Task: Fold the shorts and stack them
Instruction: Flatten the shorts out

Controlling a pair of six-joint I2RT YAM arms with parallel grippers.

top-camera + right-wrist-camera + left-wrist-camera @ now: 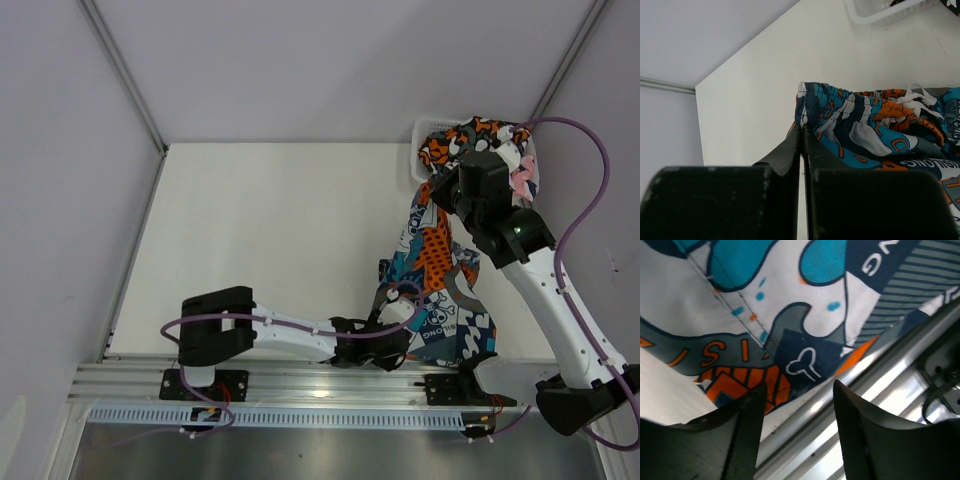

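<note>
The blue-teal-orange patchwork shorts (pixel 440 262) hang stretched from the basket side down to the table's near edge. My right gripper (pixel 441 197) is shut on their gathered waistband (pixel 840 107) and holds it up off the table; in the right wrist view the gripper (pixel 802 131) has its jaws pressed together on the fabric edge. My left gripper (pixel 400 343) is open at the shorts' lower hem. In the left wrist view it (pixel 800 385) holds nothing, with the hem (pixel 790 365) just beyond the fingertips. The orange-black-white camouflage shorts (pixel 466 138) and the pink-patched shorts (pixel 523 176) lie in the basket.
The white mesh basket (pixel 424 133) stands at the table's far right corner and also shows in the right wrist view (pixel 875 12). An aluminium rail (pixel 300 381) runs along the near edge, right under my left gripper (pixel 880 385). White walls enclose the table.
</note>
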